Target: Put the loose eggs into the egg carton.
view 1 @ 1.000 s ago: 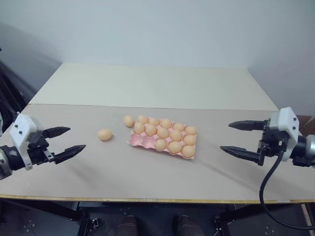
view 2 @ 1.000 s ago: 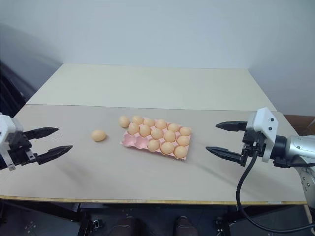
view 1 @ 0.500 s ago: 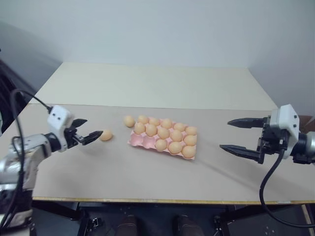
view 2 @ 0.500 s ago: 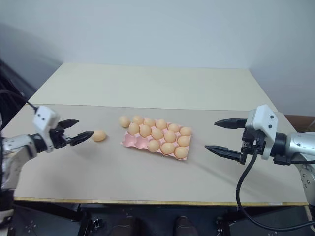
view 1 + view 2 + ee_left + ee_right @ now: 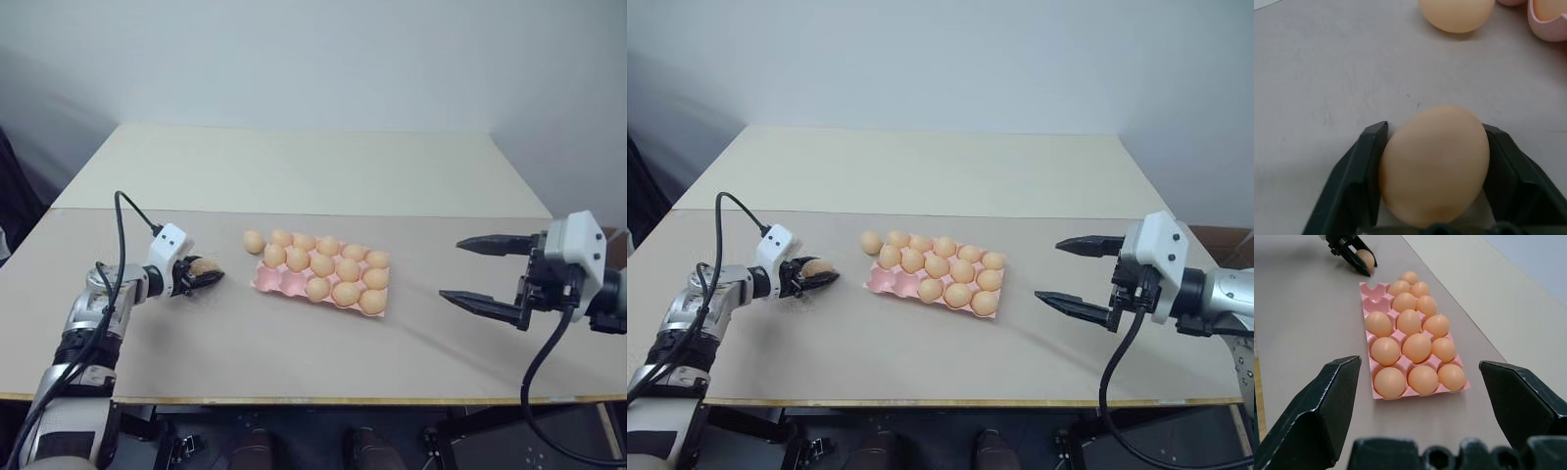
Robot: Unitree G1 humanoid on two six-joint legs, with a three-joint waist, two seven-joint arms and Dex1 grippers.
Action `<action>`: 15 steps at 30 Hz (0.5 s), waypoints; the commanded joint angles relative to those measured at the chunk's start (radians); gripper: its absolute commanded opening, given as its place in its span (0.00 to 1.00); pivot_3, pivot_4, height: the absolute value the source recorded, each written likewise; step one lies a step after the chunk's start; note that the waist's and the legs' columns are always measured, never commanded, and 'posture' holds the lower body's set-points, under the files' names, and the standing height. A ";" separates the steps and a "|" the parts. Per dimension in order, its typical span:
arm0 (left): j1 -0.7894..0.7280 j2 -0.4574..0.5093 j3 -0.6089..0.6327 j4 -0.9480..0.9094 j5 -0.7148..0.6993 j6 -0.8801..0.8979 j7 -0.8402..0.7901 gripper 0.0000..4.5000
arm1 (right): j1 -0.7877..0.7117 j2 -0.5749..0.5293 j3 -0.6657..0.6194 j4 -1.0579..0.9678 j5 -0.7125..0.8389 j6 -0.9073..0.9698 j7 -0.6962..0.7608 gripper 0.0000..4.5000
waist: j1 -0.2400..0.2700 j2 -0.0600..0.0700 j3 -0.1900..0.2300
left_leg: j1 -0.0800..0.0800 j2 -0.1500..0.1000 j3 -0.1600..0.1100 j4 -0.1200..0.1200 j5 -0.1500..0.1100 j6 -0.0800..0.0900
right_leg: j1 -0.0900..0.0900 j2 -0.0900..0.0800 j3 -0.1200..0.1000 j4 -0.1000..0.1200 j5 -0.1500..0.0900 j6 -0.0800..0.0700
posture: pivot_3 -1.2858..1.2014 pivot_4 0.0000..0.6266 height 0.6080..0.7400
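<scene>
Eggs are the concern: one loose egg [image 5: 1435, 164] sits between the left gripper [image 5: 203, 277]'s two fingers, closed against its sides, near the table [image 5: 294, 343]'s left edge. Its long axis runs along the fingers. The egg carton [image 5: 272, 285] lies to that gripper's right, two near-left cups empty. Another egg [image 5: 254, 241] rests just beside the carton's far-left corner. The right gripper [image 5: 495, 274] hangs spread wide, well apart.
</scene>
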 commanded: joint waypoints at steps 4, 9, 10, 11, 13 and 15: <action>-0.019 0.003 0.029 -0.119 -0.029 0.000 -0.027 0.45 | 0.011 -0.014 -0.050 -0.031 0.018 -0.002 -0.020 1.00 | 0.000 0.000 0.000 | 0.000 0.000 0.000 0.000 0.000 0.000 | 0.000 0.000 0.000 0.000 0.000 0.000 | 0.52 0.24 1.00; -0.034 -0.038 0.020 -0.321 -0.118 0.048 -0.096 0.45 | 0.023 -0.014 -0.053 -0.036 0.021 -0.007 -0.025 1.00 | 0.006 0.000 0.000 | 0.000 0.000 0.000 0.000 0.000 0.000 | 0.000 -0.001 0.000 0.000 0.000 0.000 | 0.52 0.24 1.00; -0.042 -0.059 0.008 -0.341 -0.122 0.059 -0.092 0.45 | 0.024 -0.013 -0.052 -0.038 0.019 -0.007 -0.028 1.00 | 0.006 0.000 0.000 | 0.000 -0.001 0.000 0.000 0.000 0.000 | 0.001 -0.001 0.000 0.000 0.000 0.000 | 0.52 0.24 1.00; -0.049 -0.081 -0.007 -0.355 -0.123 0.066 -0.091 0.45 | 0.026 -0.013 -0.053 -0.040 0.019 -0.007 -0.030 1.00 | 0.006 0.000 0.000 | 0.000 -0.001 0.000 0.000 0.000 0.000 | 0.001 -0.001 0.000 0.000 0.000 0.000 | 0.52 0.24 1.00; -0.059 -0.118 -0.042 -0.374 -0.125 0.079 -0.110 0.45 | 0.028 -0.013 -0.058 -0.046 0.022 -0.005 -0.033 1.00 | 0.005 0.000 0.000 | 0.000 -0.001 0.000 0.001 0.000 0.000 | 0.001 0.000 0.000 0.000 0.000 0.000 | 0.52 0.24 1.00; -0.071 -0.158 -0.080 -0.365 -0.105 0.089 -0.104 0.45 | 0.028 -0.014 -0.063 -0.053 0.025 0.000 -0.040 1.00 | 0.004 0.000 0.000 | 0.001 -0.001 0.000 0.001 0.000 0.000 | 0.001 0.000 0.001 0.001 0.000 0.000 | 0.52 0.24 1.00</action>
